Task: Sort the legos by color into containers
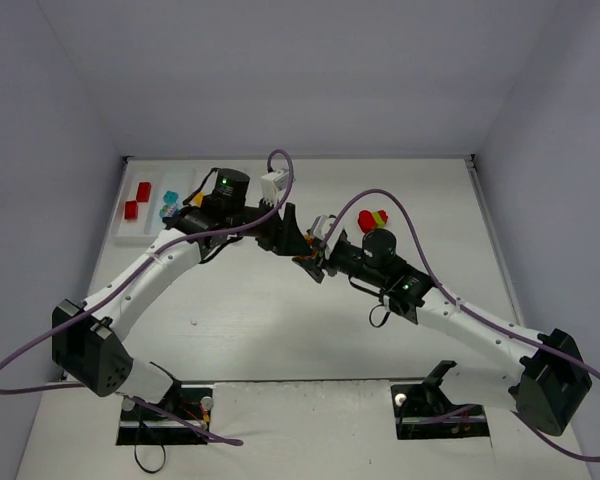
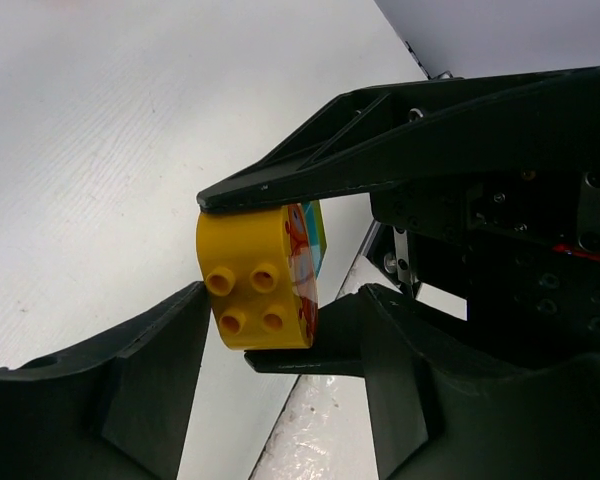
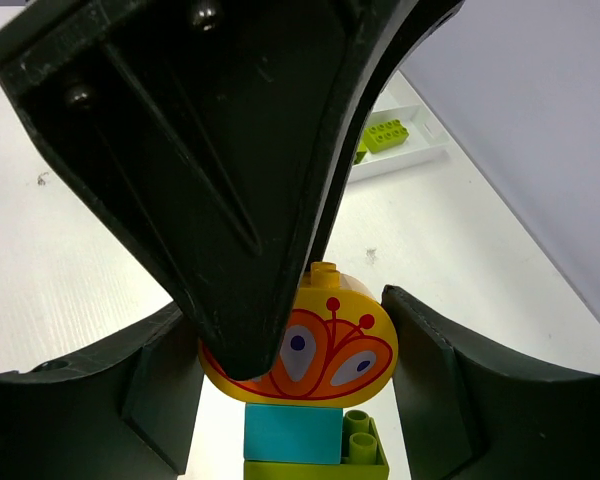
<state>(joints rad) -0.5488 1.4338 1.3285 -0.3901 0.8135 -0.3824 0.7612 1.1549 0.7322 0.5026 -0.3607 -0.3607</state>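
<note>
Above the middle of the table, a yellow rounded lego [image 3: 325, 345] with painted orange eyes sits on a cyan lego [image 3: 290, 436] and a lime lego [image 3: 365, 440]. My right gripper [image 3: 290, 330] is shut on the yellow lego's sides. In the left wrist view its thin fingers [image 2: 310, 170] press the yellow lego [image 2: 255, 285] from above and below. My left gripper [image 2: 280, 300] straddles the same lego, open, with a gap at the painted face. One of its fingers [image 3: 230, 200] covers part of that face. The two grippers meet at mid-table [image 1: 315, 252].
The white tray [image 1: 130, 238] lies at the far left with red legos [image 1: 143, 190] and cyan legos [image 1: 170, 197] in it; a lime lego [image 3: 385, 135] lies in one compartment. A red, yellow and green clump [image 1: 373, 218] stands behind the right arm.
</note>
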